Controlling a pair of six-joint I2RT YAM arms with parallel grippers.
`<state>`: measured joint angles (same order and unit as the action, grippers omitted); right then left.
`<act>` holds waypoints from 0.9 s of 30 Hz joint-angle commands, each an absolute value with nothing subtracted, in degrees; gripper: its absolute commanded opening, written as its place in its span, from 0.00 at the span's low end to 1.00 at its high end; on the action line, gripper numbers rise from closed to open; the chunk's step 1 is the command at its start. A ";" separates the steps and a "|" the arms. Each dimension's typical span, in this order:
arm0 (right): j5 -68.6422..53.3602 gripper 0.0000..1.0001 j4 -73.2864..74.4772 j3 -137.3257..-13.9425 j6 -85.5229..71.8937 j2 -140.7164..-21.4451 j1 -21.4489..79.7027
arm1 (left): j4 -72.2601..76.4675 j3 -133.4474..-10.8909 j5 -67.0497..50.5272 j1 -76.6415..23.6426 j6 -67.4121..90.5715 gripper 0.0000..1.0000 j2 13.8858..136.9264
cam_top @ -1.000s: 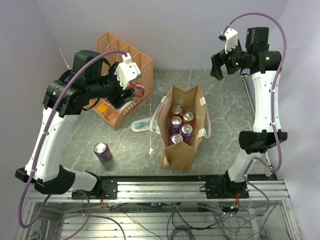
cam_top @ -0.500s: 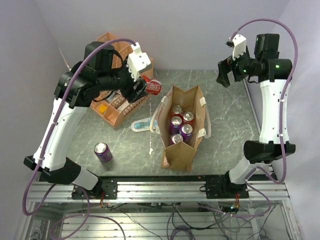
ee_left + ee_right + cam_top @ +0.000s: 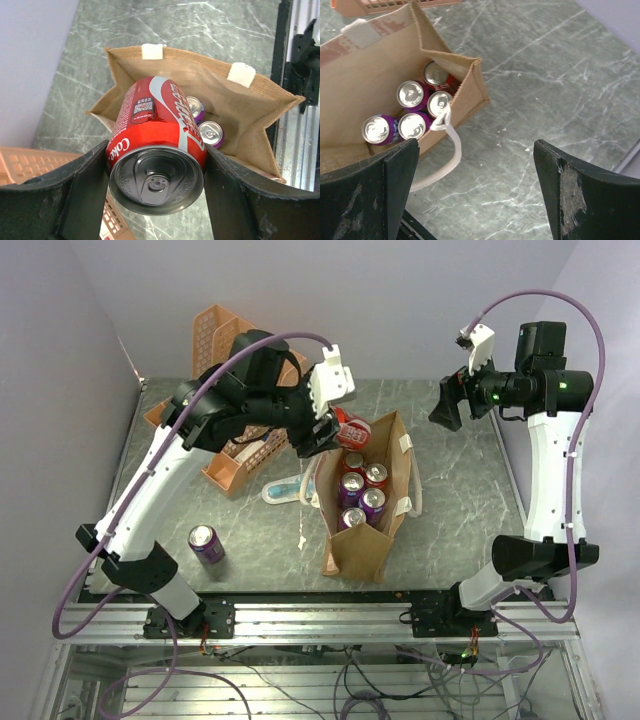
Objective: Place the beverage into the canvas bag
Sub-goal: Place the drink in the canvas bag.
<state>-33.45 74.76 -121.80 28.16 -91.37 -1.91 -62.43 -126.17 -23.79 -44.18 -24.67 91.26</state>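
Note:
A red Coke can (image 3: pixel 160 125), the beverage, lies on its side between the fingers of my left gripper (image 3: pixel 156 167), which is shut on it. In the top view that can (image 3: pixel 353 429) hangs just over the far end of the tan canvas bag (image 3: pixel 356 548). The bag (image 3: pixel 242 127) stands open-mouthed with white strap handles and holds several cans (image 3: pixel 358 490), red and purple. My right gripper (image 3: pixel 446 405) is raised off to the bag's far right. It (image 3: pixel 475 150) is open and empty, looking down on the bag (image 3: pixel 375 60) and grey table.
An orange mesh organiser (image 3: pixel 215 325) stands at the far left behind my left arm. A purple can (image 3: pixel 207 543) stands on the table at the near left. A white and blue item (image 3: pixel 283 488) lies just left of the bag.
My left arm has swung right from the organiser, carrying the red can to above the bag's far end. My right gripper has drifted slightly right and stayed open.

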 commanded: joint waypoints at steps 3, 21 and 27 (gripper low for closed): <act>-37.24 0.97 75.53 -121.54 29.22 -89.81 -2.20 | -55.48 -122.60 -28.12 -47.81 -28.73 0.07 90.50; -35.27 0.98 75.15 -120.02 29.49 -87.58 -2.26 | -70.43 -122.69 -31.61 -52.72 -40.57 0.07 103.11; -33.18 0.98 74.46 -120.24 29.27 -87.03 -2.25 | -74.75 -122.74 -33.96 -54.80 -44.60 0.07 105.27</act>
<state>-34.81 75.02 -120.09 29.19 -88.20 -1.91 -72.93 -120.11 -28.53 -52.99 -40.58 106.24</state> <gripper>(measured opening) 0.982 0.752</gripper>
